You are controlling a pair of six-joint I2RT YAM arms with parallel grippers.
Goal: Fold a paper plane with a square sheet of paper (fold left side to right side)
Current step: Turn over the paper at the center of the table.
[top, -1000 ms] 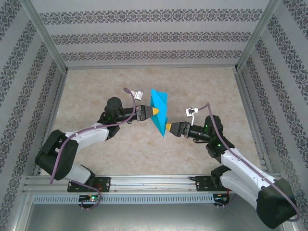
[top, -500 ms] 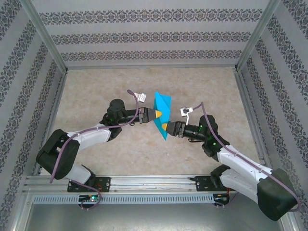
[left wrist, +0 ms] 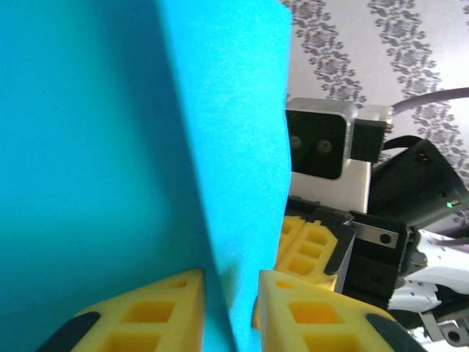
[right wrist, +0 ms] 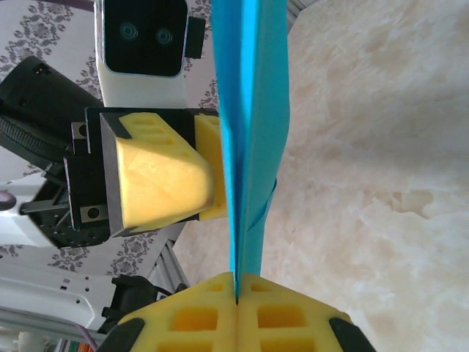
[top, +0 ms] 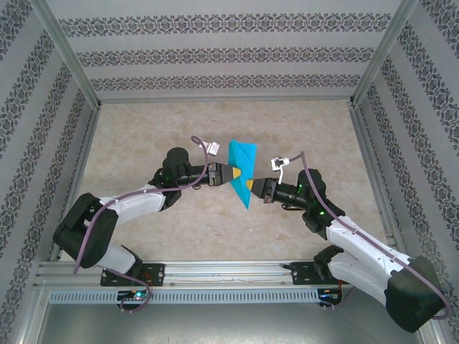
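Above marble tabletop [top: 215,229], L fingers [top: 235,173] release & R fingers [top: 248,187] clamp blue paper [top: 242,154].

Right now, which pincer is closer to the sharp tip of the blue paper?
Right. The right pincer grips the blue paper just short of that tip; the left pincer is letting go of it farther along, from the other side.

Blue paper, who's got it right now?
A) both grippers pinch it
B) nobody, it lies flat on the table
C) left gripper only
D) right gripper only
D: in the left wrist view the left gripper has its yellow fingers opening around the folded blue paper, and in the right wrist view the right gripper is shut on the paper's lower edge, with the table in the background behind it.
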